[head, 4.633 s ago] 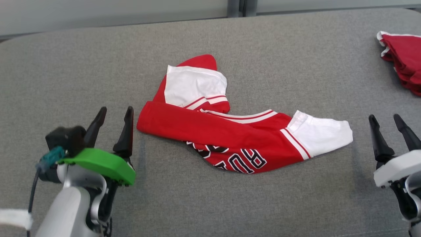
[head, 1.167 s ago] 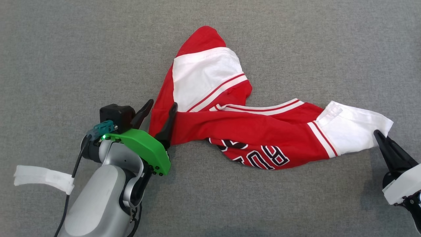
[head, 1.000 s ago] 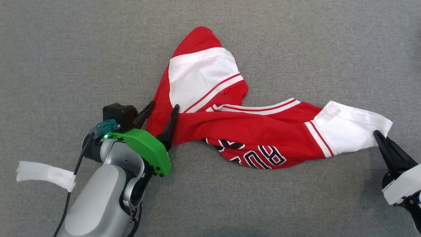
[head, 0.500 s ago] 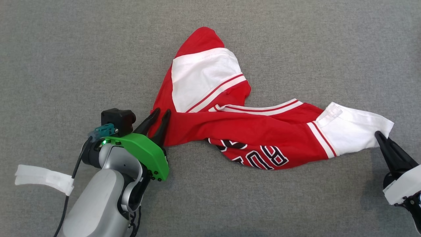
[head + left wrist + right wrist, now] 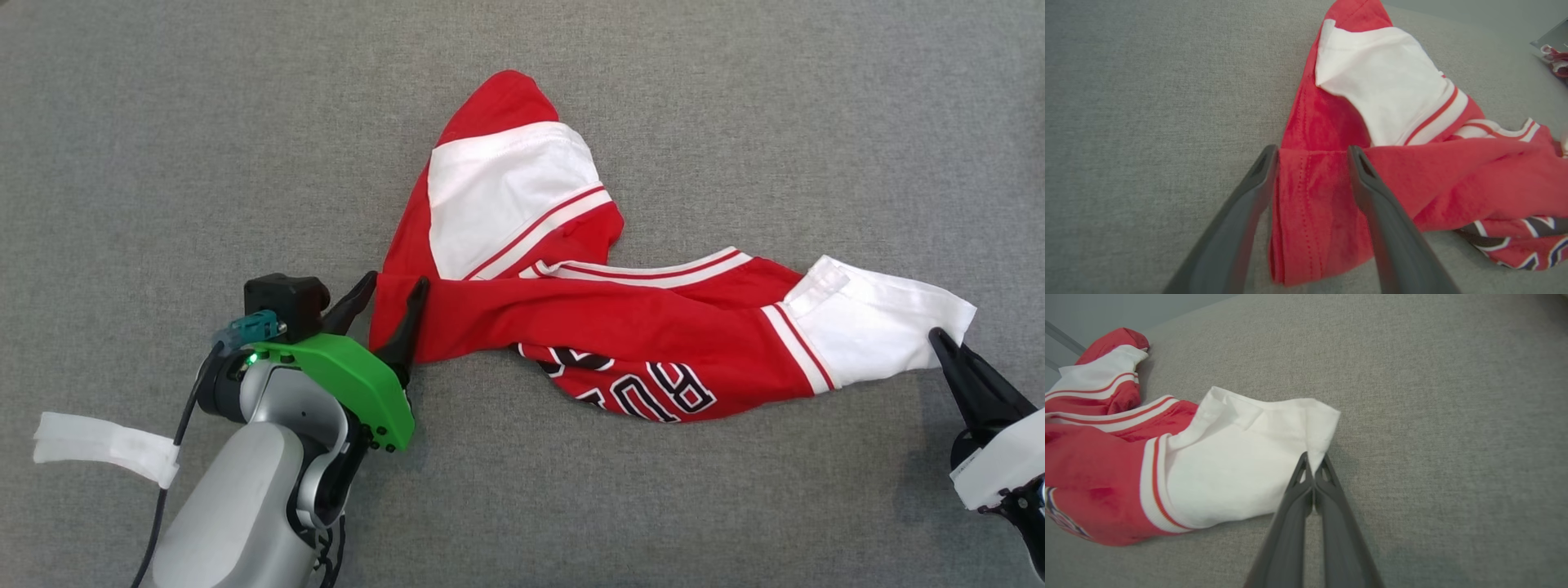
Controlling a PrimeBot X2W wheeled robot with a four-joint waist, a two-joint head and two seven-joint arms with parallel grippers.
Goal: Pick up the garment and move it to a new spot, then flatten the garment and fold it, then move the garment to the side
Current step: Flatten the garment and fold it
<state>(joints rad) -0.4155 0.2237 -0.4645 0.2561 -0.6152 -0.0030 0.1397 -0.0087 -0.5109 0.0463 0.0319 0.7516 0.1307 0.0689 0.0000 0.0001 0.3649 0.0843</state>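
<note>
Currently the limp red-and-white jersey [image 5: 620, 327] lies bunched mid-surface on coarse grey woven upholstery [image 5: 163, 122]. The right gripper [image 5: 937, 336] is pinched together on its white right corner, and the left gripper [image 5: 397, 280] stands apart astride the folded red left edge. The shallow right pinch may slip off the thin knit; the left may catch several layers.

Garment [image 5: 620, 327], partial blk/wht lettering [image 5: 653, 394] on red part, reads approx "RU", rest hidden in fold
</note>
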